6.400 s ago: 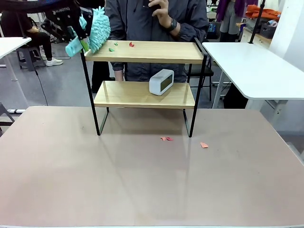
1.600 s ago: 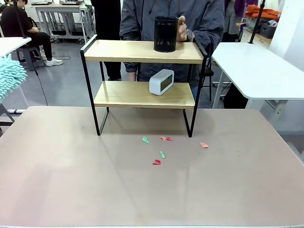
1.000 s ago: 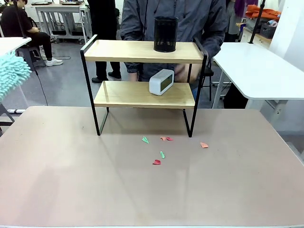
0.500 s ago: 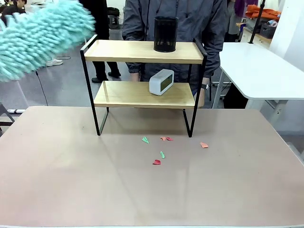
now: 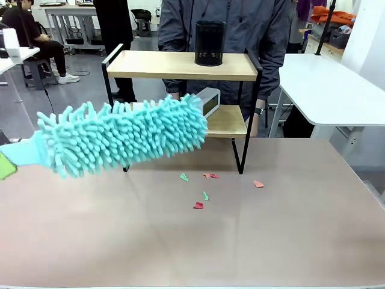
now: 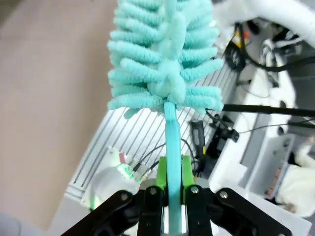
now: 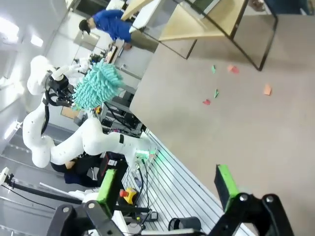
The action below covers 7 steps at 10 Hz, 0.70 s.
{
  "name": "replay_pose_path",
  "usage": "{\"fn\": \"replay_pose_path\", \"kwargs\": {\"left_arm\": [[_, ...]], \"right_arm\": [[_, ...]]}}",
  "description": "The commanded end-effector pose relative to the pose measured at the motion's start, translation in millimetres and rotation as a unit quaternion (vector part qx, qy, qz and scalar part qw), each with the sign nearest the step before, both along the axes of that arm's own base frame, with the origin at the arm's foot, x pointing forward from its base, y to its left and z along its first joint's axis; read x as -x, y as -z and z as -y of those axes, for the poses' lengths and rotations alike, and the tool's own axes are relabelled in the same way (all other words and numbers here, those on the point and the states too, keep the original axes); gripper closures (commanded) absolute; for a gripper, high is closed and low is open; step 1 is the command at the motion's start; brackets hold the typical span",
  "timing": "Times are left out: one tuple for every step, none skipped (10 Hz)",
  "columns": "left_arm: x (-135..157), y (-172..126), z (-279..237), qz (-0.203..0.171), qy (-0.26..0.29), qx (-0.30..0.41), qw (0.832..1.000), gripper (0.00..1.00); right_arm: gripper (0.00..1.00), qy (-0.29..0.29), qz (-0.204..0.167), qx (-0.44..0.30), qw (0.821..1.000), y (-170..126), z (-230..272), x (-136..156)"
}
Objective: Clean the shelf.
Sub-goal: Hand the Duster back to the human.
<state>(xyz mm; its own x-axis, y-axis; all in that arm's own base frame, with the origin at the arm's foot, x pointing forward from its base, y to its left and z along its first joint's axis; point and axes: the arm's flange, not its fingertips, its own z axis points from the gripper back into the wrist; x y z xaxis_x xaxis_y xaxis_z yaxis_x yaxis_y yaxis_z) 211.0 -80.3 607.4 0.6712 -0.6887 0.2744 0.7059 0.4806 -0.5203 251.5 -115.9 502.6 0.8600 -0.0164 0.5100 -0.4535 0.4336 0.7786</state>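
Front view: the shelf [image 5: 180,65] stands at the table's [image 5: 192,241] far edge, a black cup [image 5: 210,43] on its top board, a clock [image 5: 208,100] on the lower one. A teal duster [image 5: 123,136] (fluffy, level) hangs before its left half. Paper scraps [image 5: 201,192] lie on the table.

Left wrist view: the left gripper [image 6: 171,189] clamps the duster's handle.

Right wrist view: the right gripper [image 7: 167,189] gapes wide over the table's near edge.

White jointed arm [image 7: 54,142], black gripper [image 6: 168,204] with green-padded fingers [image 6: 161,177]; person's dark grey jacket [image 5: 252,27].
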Motion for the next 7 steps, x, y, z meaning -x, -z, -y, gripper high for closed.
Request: {"fn": "replay_pose_path", "kwargs": {"left_arm": [[-3,5,6,-0.008,0.012,-0.009,1.0,0.88],[-1,10,21,-0.009,0.08,-0.008,0.997,0.88],[3,2,35,-0.006,0.158,0.012,0.987,0.88],[5,-5,51,0.0,0.202,0.006,0.979,0.88],[5,-8,67,0.002,0.243,-0.003,0.97,0.88],[4,-6,88,-0.006,0.267,-0.025,0.963,0.88],[1,-2,107,-0.005,0.279,-0.052,0.959,0.88]], "right_arm": [[0.0,-0.013,-0.003,0.007,1.0,0,-9,-4],[0.0,-0.04,-0.003,0.017,0.999,3,-17,-10],[0.0,-0.069,0.003,0.026,0.997,-1,-32,-16],[0.0,-0.1,-0.003,0.037,0.994,-6,-51,-24],[0.0,-0.143,-0.01,0.049,0.988,-7,-75,-32],[0.0,-0.185,-0.02,0.068,0.98,-1,-109,-37],[0.0,-0.21,-0.02,0.095,0.973,11,-145,-34]]}}
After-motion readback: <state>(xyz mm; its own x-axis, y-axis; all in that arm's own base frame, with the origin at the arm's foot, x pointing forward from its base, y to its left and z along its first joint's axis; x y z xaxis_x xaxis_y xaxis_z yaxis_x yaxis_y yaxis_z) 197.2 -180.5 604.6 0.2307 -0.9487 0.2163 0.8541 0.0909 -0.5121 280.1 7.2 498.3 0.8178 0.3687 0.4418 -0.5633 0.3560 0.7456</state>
